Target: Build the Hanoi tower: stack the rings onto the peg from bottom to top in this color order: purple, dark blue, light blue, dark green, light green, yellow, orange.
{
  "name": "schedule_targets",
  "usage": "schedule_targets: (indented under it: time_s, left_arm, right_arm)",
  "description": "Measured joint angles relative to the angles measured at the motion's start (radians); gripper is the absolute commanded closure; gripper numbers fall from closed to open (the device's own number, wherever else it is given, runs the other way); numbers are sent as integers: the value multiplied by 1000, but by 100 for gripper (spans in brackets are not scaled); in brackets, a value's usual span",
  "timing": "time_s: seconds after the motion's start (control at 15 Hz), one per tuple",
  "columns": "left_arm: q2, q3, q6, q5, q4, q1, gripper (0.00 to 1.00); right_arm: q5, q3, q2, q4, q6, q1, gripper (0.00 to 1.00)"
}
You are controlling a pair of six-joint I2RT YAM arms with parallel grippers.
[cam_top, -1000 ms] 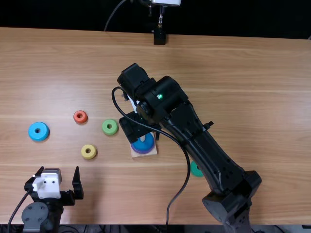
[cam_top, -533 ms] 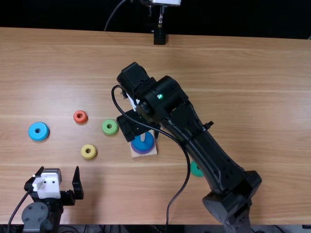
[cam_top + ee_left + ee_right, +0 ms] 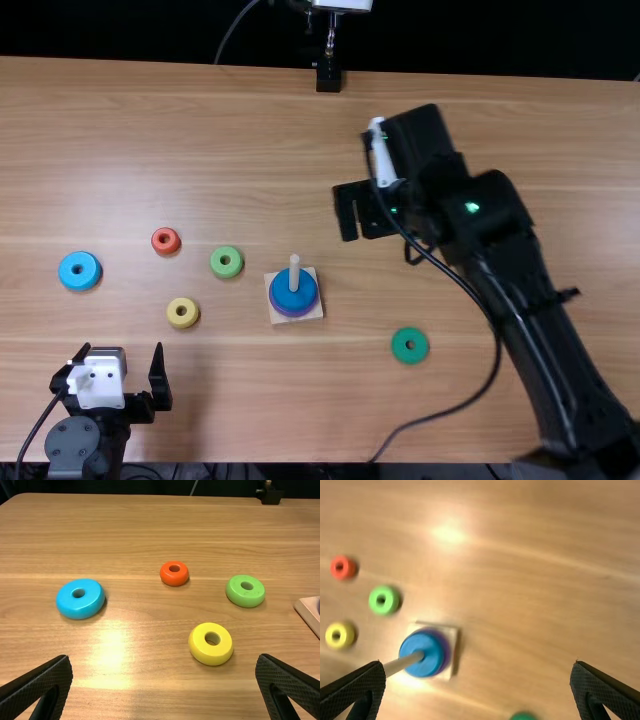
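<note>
In the top view, my left gripper (image 3: 121, 347) stands open at the near left, short of the yellow ring (image 3: 183, 312). My right gripper (image 3: 352, 212) hangs open, beyond and right of the peg (image 3: 294, 275). The peg carries a dark blue ring (image 3: 292, 291) above a purple ring (image 3: 290, 314). Loose on the table lie a light blue ring (image 3: 79, 271), orange ring (image 3: 165, 241), light green ring (image 3: 226, 262) and dark green ring (image 3: 410, 345). Nothing is between the fingers of the left gripper (image 3: 164, 656) or the right gripper (image 3: 478, 663) in their wrist views.
A square wooden base (image 3: 312, 313) holds the peg near the middle of the table (image 3: 250, 400). The right arm's cable (image 3: 470, 398) loops low on the near side, right of the dark green ring. A black fixture (image 3: 328, 75) stands at the far edge.
The right gripper has moved away from over the peg, toward the right and the far side, uncovering peg, rings and the dark green ring. The left arm has kept still.
</note>
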Motion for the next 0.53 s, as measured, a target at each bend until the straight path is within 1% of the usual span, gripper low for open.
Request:
schedule_targets:
  time_s: [0.13, 0.27, 0.4, 0.47, 0.53]
  left_arm:
    - [0, 0, 0, 0, 0, 0, 0]
    - [0, 0, 1, 0, 0, 0, 0]
    - [0, 0, 0, 0, 0, 0, 0]
    - [0, 0, 0, 0, 0, 0, 0]
    - [0, 0, 0, 0, 0, 0, 0]
  right_arm:
    - [1, -159, -122, 166, -4, -53, 0]
    - [0, -303, -220, 282, -6, -99, 0]
    - [0, -486, -375, 468, -8, -169, 0]
    - [1, -584, -475, 581, -10, -198, 0]
    - [0, -660, -563, 659, -11, -217, 0]
